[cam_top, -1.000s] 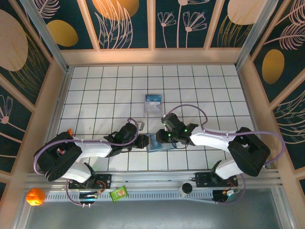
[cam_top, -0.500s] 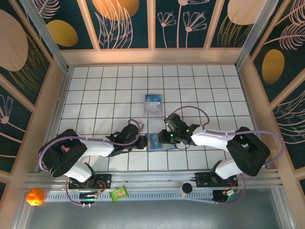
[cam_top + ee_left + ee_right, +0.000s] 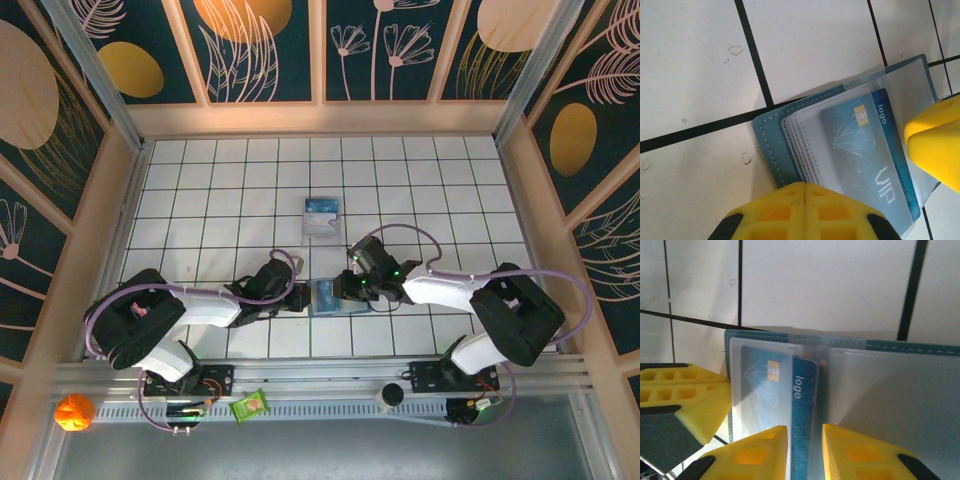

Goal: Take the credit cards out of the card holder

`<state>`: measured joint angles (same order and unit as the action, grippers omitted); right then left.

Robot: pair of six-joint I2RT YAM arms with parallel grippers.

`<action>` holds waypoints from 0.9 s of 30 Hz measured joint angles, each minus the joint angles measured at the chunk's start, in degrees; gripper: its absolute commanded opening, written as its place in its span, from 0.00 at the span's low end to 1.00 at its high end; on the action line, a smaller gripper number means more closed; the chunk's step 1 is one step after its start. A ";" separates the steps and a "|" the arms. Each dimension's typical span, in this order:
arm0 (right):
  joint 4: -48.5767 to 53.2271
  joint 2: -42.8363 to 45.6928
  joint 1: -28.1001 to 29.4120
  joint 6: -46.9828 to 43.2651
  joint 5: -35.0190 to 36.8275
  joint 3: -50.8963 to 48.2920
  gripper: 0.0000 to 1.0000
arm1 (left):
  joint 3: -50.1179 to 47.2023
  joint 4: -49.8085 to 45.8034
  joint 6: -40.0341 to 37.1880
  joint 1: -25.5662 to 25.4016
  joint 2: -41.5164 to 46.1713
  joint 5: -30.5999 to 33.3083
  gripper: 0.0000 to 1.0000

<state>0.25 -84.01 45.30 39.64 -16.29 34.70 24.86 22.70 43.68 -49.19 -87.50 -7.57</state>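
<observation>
The teal card holder [image 3: 326,299] lies open on the white tiles under my two grippers. A blue credit card [image 3: 865,145] marked "logo" and "VIP" sits in the left panel's clear pocket, its right strip bare [image 3: 805,390]. My left gripper [image 3: 805,187] is shut, its joined tips resting on the holder's [image 3: 771,147] left edge. My right gripper [image 3: 805,445] is open a narrow way, one finger on each side of the card's bare strip, low over the holder [image 3: 850,342]. In the top view the left gripper [image 3: 303,297] stands at the left end of the holder and the right gripper over its middle.
A clear plastic case [image 3: 322,217] with a blue-and-white insert lies two tiles beyond the holder. Wooden walls [image 3: 120,200] ring the tiled floor. An orange ball [image 3: 73,411] and a green packet [image 3: 250,405] sit on the front rail.
My left gripper has shut and settled on the holder's left edge. The right gripper has come slightly lower over the card and narrowed a little.
</observation>
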 measured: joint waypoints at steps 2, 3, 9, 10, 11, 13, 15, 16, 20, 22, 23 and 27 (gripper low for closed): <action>-0.55 -0.13 0.00 0.13 -0.35 0.00 0.25 | 0.02 0.07 -0.02 0.00 -0.04 0.04 0.00; -0.76 -0.17 0.00 0.13 -0.44 0.00 0.25 | 0.02 0.04 -0.02 0.00 -0.04 0.09 0.00; -1.55 -0.83 -0.13 0.79 -0.55 -0.61 0.24 | 0.02 0.07 -0.15 0.00 -0.04 0.11 0.00; -1.62 -0.83 -0.28 1.03 -0.55 -0.98 0.24 | 0.02 0.04 -0.17 0.00 -0.04 0.11 0.00; -1.81 -0.83 -0.46 1.20 -0.57 -1.38 0.23 | 0.02 0.07 -0.20 0.00 -0.07 0.11 0.00; -2.23 -0.81 -0.72 1.40 -0.74 -1.77 0.24 | 0.02 0.22 -0.20 0.00 -0.13 0.11 0.00; -2.56 -0.81 -0.74 1.40 -0.92 -1.86 0.24 | 0.02 0.31 -0.20 0.00 -0.20 0.11 0.00; -2.69 -0.81 -0.74 1.42 -1.07 -1.88 0.24 | 0.02 0.33 -0.20 0.00 -0.20 0.13 0.00; -4.22 -1.07 -0.85 1.77 -2.36 -2.05 0.23 | 0.02 0.39 -0.20 0.00 -0.24 0.11 0.00; -4.98 -1.55 -0.92 2.16 -3.08 -2.29 0.21 | 0.02 0.50 -0.20 0.00 -0.31 0.11 0.00; -5.27 -1.79 -0.98 2.29 -3.30 -2.36 0.18 | 0.02 0.52 -0.20 0.00 -0.31 0.11 0.00; -6.45 -2.08 -1.14 3.13 -3.78 -2.71 0.09 | 0.02 0.55 -0.22 0.00 -0.31 0.11 0.00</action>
<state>-6.20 -86.08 44.16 42.76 -20.08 31.99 24.88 23.24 43.46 -49.19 -87.81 -7.46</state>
